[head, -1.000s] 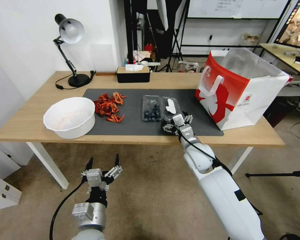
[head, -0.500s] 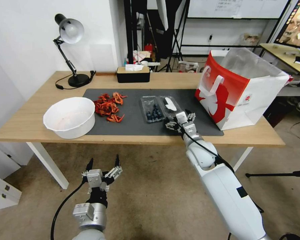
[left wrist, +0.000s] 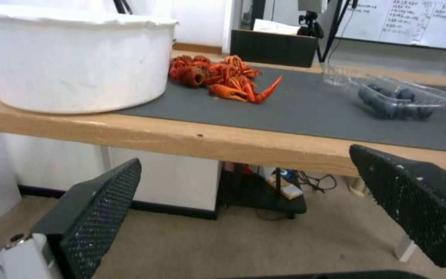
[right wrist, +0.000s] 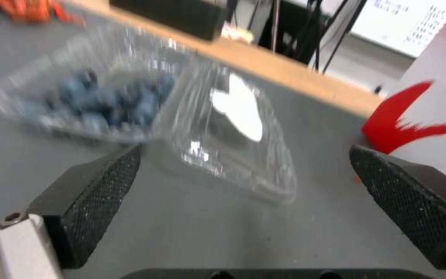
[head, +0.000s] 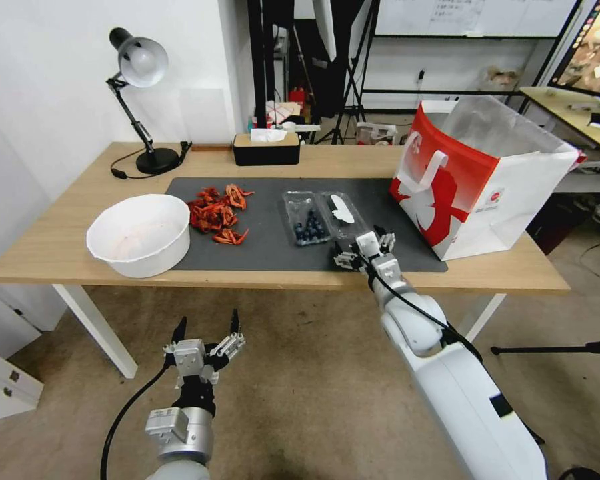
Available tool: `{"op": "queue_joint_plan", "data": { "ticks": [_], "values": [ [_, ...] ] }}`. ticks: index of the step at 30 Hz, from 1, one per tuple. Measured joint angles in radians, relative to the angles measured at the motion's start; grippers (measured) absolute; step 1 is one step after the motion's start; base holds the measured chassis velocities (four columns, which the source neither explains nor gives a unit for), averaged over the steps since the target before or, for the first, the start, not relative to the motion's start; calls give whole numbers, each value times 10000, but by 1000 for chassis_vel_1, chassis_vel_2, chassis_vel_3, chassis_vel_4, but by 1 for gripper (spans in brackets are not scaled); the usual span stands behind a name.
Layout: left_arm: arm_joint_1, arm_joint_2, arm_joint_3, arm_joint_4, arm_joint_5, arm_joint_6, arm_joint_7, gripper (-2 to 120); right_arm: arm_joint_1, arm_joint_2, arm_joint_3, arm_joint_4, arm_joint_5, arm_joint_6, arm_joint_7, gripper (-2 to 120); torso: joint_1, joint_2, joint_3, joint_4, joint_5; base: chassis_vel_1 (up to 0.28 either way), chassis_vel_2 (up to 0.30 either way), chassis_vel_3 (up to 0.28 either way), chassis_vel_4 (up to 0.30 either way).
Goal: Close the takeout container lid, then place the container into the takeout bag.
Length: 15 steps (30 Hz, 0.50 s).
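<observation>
Takeout container (head: pixel 308 225) lies open on the grey mat (head: pixel 260 253), mid-counter. Berry tray on the left with dark blueberries inside; the lid (head: pixel 343 212) folded flat to its right, white oval sticker facing up. Lid not closed.

Right pincer (head: pixel 365 247) sits low over the mat just on the near-right side of the lid, fingers spread wide, holding nothing. From the right wrist view the two black textured fingers (right wrist: pixel 91 186) frame the lid (right wrist: pixel 233 139) with clear space on both sides; no contact with the plastic that I can make out. The berry tray (right wrist: pixel 99 102) is off to one side of the gap.

Takeout bag (head: pixel 480 177) stands upright at the right end of the counter (head: pixel 60 247), red and white, mouth open, well apart from the container. Its red graphic shows beside the right finger in the wrist view.

Left pincer (head: pixel 205 333) is held level in front of the counter edge, over the carpet, fingers spread, empty. Its wrist view looks along the near counter edge at the white bowl (left wrist: pixel 73 58) and the red crawfish pile (left wrist: pixel 220 75).

Far side of the counter: black tissue box (head: pixel 267 148) at centre, desk lamp (head: pixel 140 100) far left. White bowl sits near left, touching the mat's left edge.
</observation>
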Motion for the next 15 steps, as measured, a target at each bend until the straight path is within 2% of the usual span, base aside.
{"op": "queue_joint_plan", "data": {
  "ticks": [3,5,7,9,11,13,14,15],
  "values": [
    [13,-2,1,-24,1,-6,3,100,-115,-32,67,134,83,132,2,100,0,0,0,0,-2,0,0,0,0],
    [105,8,6,-138,9,-83,31,100,-907,-239,559,1040,839,1050,15,100,0,0,-1,-1,-3,0,0,0,0],
    [127,15,4,-146,14,-113,42,100,-1170,-294,707,1294,1110,1334,18,100,0,0,0,0,-2,0,0,0,0],
    [172,26,10,-206,18,-160,104,100,-1960,-389,1132,1990,2002,2014,26,100,-1,0,-1,0,0,0,0,0,0],
    [181,23,8,-223,19,-167,115,100,-2212,-410,1243,2181,2274,2214,12,100,0,0,0,0,-3,0,0,0,0],
    [193,36,15,-275,17,-172,147,100,-2951,-441,1561,2617,2897,2985,-79,100,0,0,-1,-1,1,0,0,0,0],
    [193,36,15,-275,17,-172,147,100,-2951,-441,1561,2617,2897,2985,-79,100,0,0,-1,-1,1,0,0,0,0],
    [207,47,13,-296,6,-178,156,100,-3445,-421,1788,2853,3092,3592,-182,100,0,-1,-1,-1,-2,0,0,0,0]
  ]
}}
